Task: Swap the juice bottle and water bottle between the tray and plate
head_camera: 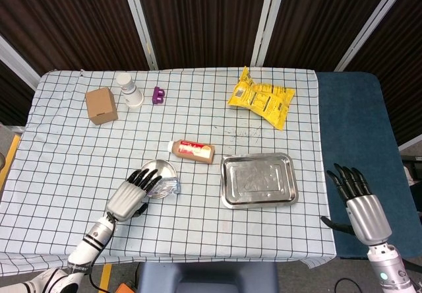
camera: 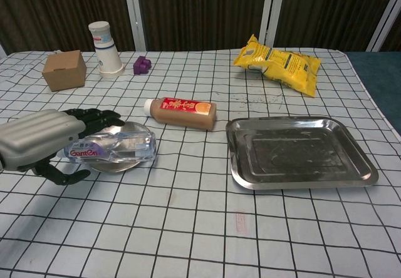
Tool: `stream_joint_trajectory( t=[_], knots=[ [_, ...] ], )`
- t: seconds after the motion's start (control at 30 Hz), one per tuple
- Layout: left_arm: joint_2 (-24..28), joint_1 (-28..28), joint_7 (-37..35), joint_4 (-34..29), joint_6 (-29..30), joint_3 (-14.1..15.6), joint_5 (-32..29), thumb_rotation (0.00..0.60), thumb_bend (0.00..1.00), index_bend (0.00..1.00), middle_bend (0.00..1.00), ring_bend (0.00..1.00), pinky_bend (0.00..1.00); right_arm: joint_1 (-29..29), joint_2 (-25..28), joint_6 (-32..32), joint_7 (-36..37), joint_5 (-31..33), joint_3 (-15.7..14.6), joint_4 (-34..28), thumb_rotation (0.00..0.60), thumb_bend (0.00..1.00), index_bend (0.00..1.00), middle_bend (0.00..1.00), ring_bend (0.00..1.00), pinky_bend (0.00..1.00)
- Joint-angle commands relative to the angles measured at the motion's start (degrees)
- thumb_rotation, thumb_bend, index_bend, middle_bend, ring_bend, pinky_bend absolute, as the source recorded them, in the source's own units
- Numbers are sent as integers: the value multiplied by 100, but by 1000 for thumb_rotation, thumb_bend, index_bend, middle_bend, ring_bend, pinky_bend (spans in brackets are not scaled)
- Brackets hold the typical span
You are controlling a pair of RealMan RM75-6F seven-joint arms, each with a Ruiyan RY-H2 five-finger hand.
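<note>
The water bottle (head_camera: 165,187) (camera: 116,146) lies on its side across the small round metal plate (head_camera: 161,166) (camera: 130,128). My left hand (head_camera: 132,195) (camera: 44,143) is at the bottle's cap end, fingers stretched over it and thumb in front, not closed. The juice bottle (head_camera: 192,151) (camera: 182,112), brown with a red label, lies on the cloth between plate and tray. Nothing is in the metal tray (head_camera: 257,181) (camera: 301,149). My right hand (head_camera: 356,204) hangs open off the table's right side, seen only in the head view.
A yellow snack bag (head_camera: 262,98) (camera: 279,62) lies at the back right. A cardboard box (head_camera: 101,105) (camera: 64,69), an upturned white cup (head_camera: 130,90) (camera: 104,49) and a small purple object (head_camera: 158,95) (camera: 143,64) stand at the back left. A blue surface (head_camera: 356,141) borders the table's right edge.
</note>
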Motion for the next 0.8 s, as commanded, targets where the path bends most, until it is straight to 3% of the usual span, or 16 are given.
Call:
stream_joint_trajectory(
  t=[0.03, 0.13, 0.2, 0.27, 0.4, 0.5, 0.67, 0.8],
  knots=[
    [-130, -97, 57, 172, -171, -83, -261, 600, 379, 10, 34, 30, 162, -26, 9, -90, -37, -31, 37, 3, 600, 151, 0, 0, 0, 0],
    [-215, -200, -13, 340, -265, -143, -384, 600, 380, 21, 40, 51, 175, -23, 20, -220, -39, -70, 52, -28, 600, 151, 0, 0, 0, 0],
    [-290, -265, -52, 464, -258, -165, -388, 600, 381, 64, 96, 116, 222, -27, 23, -288, -49, -80, 75, -37, 600, 151, 0, 0, 0, 0],
    [-358, -316, -98, 593, -237, -170, -366, 600, 382, 155, 199, 227, 315, -27, 14, -360, -78, -71, 99, -42, 600, 151, 0, 0, 0, 0],
    [-522, -398, -439, 855, 17, -206, -189, 600, 422, 462, 518, 592, 617, -51, 8, -447, -146, -67, 157, -72, 600, 151, 0, 0, 0, 0],
    [-615, -400, -885, 1012, 514, -164, 202, 600, 451, 622, 686, 734, 773, -67, -3, -499, -169, -71, 193, -67, 600, 151, 0, 0, 0, 0],
    [-629, -446, -1102, 1055, 974, -42, 650, 600, 485, 706, 776, 823, 847, -72, -3, -639, -217, -65, 225, -96, 600, 151, 0, 0, 0, 0],
    [-506, -491, -980, 578, 1164, 88, 947, 600, 500, 721, 794, 844, 859, -102, 7, -654, -215, -69, 275, -118, 600, 151, 0, 0, 0, 0]
  ],
)
